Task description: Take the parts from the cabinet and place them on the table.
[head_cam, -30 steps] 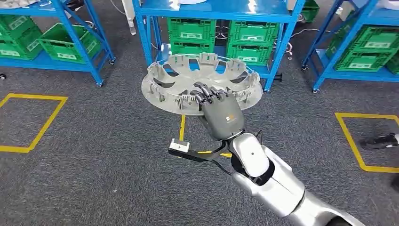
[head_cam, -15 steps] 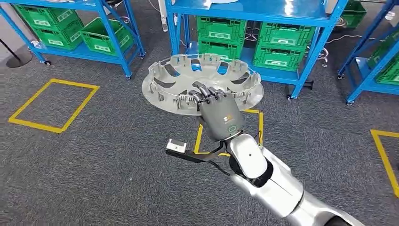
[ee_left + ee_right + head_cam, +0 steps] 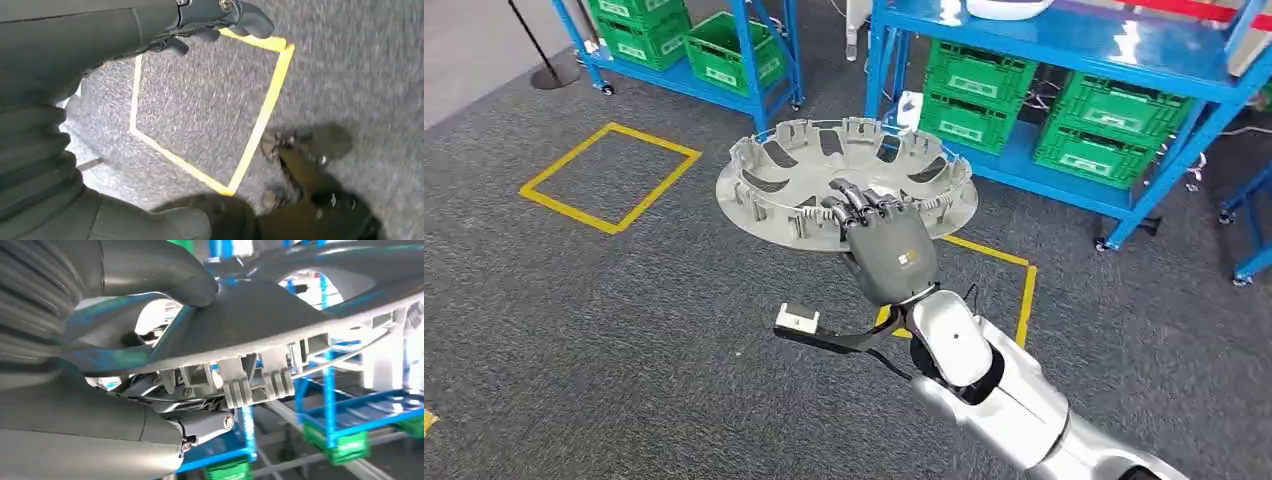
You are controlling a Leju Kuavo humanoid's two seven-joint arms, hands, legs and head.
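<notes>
Your right hand (image 3: 885, 250) is clamped on the near rim of the large grey round plastic wheel cover (image 3: 844, 180), fingers hooked over the edge and thumb underneath, as the right wrist view confirms with the thumb (image 3: 150, 270) pressed against the cover's (image 3: 280, 325) face. The cover hangs out in front of you, roughly level, above the grey carpet (image 3: 624, 330) and a yellow taped floor square (image 3: 994, 270), with the blue steel shelving (image 3: 1064, 40) and its green plastic crates (image 3: 1104, 130) beyond. Your left hand (image 3: 75, 65) hangs over the carpet; I cannot tell how its fingers lie. The risk I see: you hold a wide disc by one edge, so any sharp turn or heavy step could lever it out of the grip, or swing its far rim into the shelving posts.
</notes>
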